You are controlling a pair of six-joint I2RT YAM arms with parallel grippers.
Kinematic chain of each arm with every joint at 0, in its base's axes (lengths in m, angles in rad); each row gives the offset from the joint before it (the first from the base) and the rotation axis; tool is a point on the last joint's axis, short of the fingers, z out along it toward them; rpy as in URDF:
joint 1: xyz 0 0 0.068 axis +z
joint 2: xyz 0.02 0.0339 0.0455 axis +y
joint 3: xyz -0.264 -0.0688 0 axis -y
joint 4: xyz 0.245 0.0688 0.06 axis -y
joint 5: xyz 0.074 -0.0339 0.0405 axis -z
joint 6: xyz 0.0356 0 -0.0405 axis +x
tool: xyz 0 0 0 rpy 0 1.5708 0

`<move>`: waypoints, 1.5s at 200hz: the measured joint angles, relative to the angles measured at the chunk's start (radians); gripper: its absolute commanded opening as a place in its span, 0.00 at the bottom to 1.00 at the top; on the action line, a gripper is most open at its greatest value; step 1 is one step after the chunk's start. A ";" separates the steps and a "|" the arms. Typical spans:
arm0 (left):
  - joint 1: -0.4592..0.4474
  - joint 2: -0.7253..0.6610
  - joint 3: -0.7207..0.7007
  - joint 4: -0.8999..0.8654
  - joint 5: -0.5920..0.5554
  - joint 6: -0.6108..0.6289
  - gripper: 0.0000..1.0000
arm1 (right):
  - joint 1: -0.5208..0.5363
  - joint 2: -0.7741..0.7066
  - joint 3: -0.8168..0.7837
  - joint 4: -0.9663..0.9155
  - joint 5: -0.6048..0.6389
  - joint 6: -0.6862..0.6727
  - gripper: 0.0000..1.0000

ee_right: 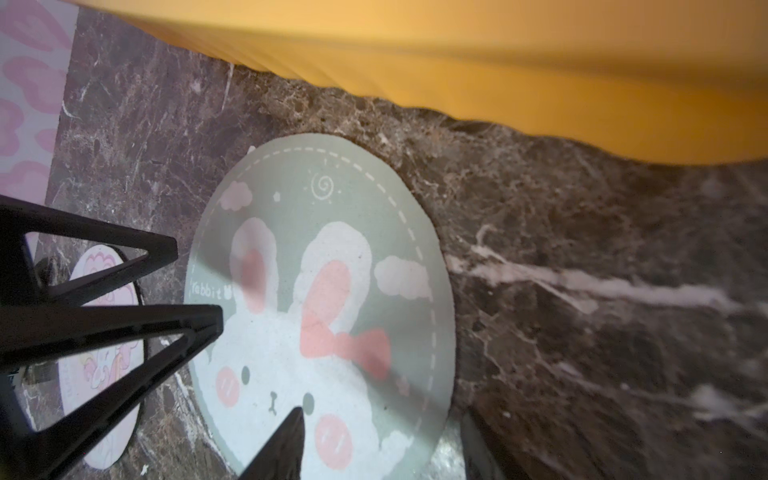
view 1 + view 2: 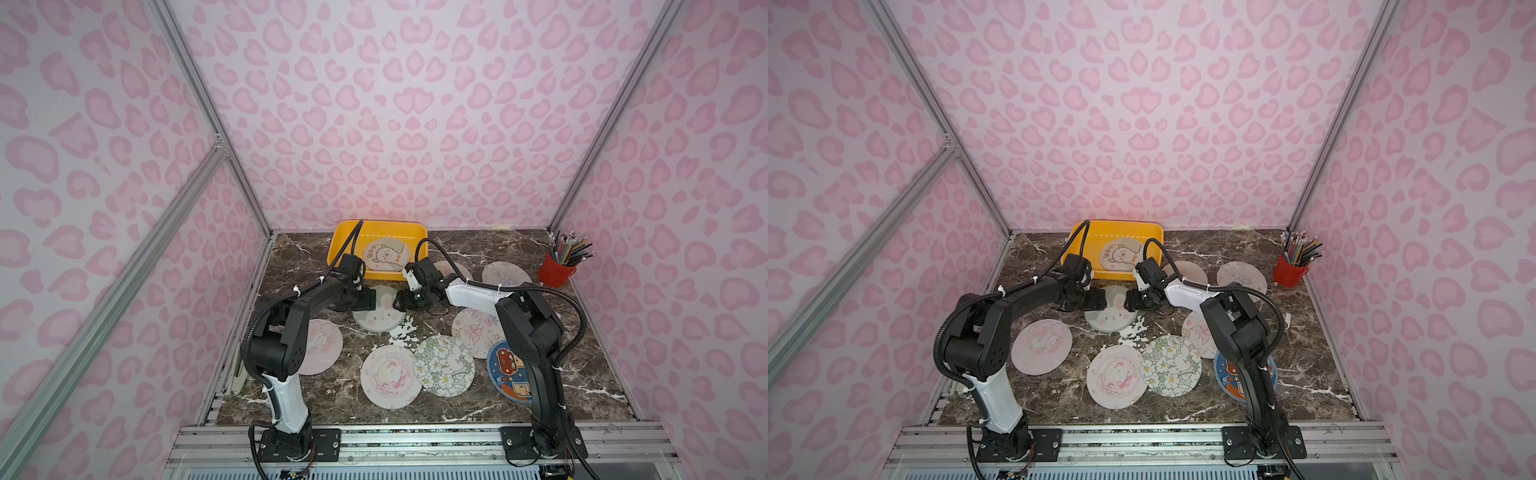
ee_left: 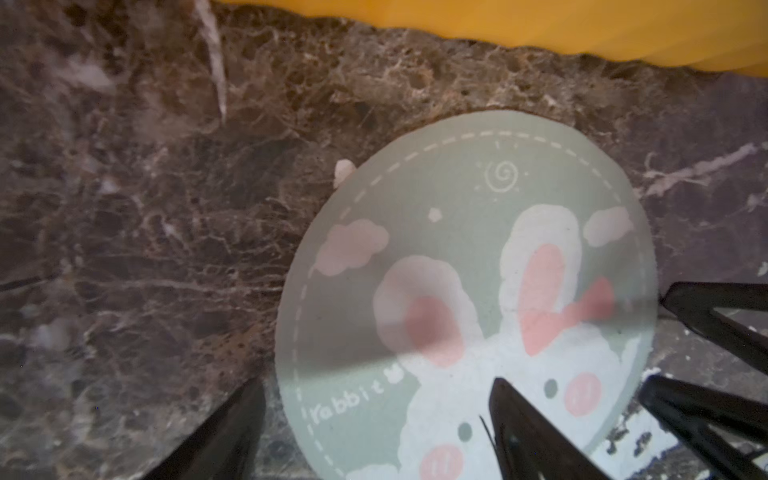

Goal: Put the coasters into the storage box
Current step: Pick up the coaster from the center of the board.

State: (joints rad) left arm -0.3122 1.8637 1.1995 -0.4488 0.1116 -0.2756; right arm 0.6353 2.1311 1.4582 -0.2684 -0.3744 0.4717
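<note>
The left pincer stands wide open and holds nothing. One finger hangs over the printed face of the rabbit coaster, and its mate is off the disc, above bare counter. The right pincer faces it from 3 o'clock with its jaws parted less widely, and it also grips nothing. One of its fingers is over the rabbit's face and the other sits just outside the disc, so the rim lies between them. Whether any fingertip touches the disc I cannot tell.

The rabbit coaster lies flat and touches no other disc. At 12 o'clock a narrow bare strip of counter separates it from the near rim of the storage box. The box holds one animal-print coaster toward its 3 o'clock end; its 9 o'clock end is bare yellow.

Outward from the rabbit coaster:
- **8 o'clock:** a pink coaster, partly under the left arm.
- **6 o'clock:** a ringed coaster.
- **5 o'clock:** a green-floral coaster, edge to edge with the ringed coaster.
- **4 o'clock:** a butterfly coaster and a dark blue coaster, both partly hidden by the right arm.
- **2 o'clock:** two pale coasters, with a red pencil cup beyond them in the far corner.

Open counter runs along the 9 o'clock side and the near edge.
</note>
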 measured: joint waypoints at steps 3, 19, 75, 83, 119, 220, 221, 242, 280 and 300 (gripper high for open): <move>-0.003 0.002 0.000 0.002 0.000 0.001 0.87 | 0.000 0.000 0.000 0.000 0.000 0.000 0.61; -0.016 0.018 0.002 0.007 -0.004 0.006 0.86 | 0.000 0.000 0.000 0.001 -0.002 0.006 0.60; -0.045 0.024 -0.013 0.028 -0.056 -0.001 0.84 | -0.002 -0.004 -0.019 0.018 -0.011 0.006 0.55; -0.045 0.023 -0.018 0.034 -0.059 -0.004 0.84 | -0.002 -0.004 -0.020 0.021 -0.012 0.006 0.54; -0.048 0.013 -0.033 0.054 -0.065 -0.011 0.83 | -0.001 0.001 -0.016 0.026 -0.019 0.006 0.51; -0.041 -0.013 -0.043 0.024 -0.075 -0.005 0.87 | 0.001 0.000 -0.023 0.036 -0.022 0.006 0.51; -0.041 -0.014 -0.043 0.024 -0.076 -0.004 0.87 | 0.001 0.000 -0.023 0.036 -0.022 0.006 0.51; -0.040 -0.018 -0.043 0.023 -0.082 -0.003 0.87 | 0.001 0.000 -0.027 0.042 -0.023 0.006 0.51; -0.040 -0.013 -0.043 0.026 -0.086 -0.003 0.88 | 0.001 0.000 -0.027 0.043 -0.027 0.006 0.52; -0.040 0.009 -0.035 0.036 -0.097 0.008 0.88 | 0.002 0.000 -0.027 0.044 -0.031 0.005 0.52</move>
State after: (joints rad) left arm -0.3527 1.8725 1.1641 -0.4126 0.0151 -0.2672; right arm 0.6369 2.1307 1.4311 -0.2241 -0.4053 0.4770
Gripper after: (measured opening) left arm 0.878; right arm 0.525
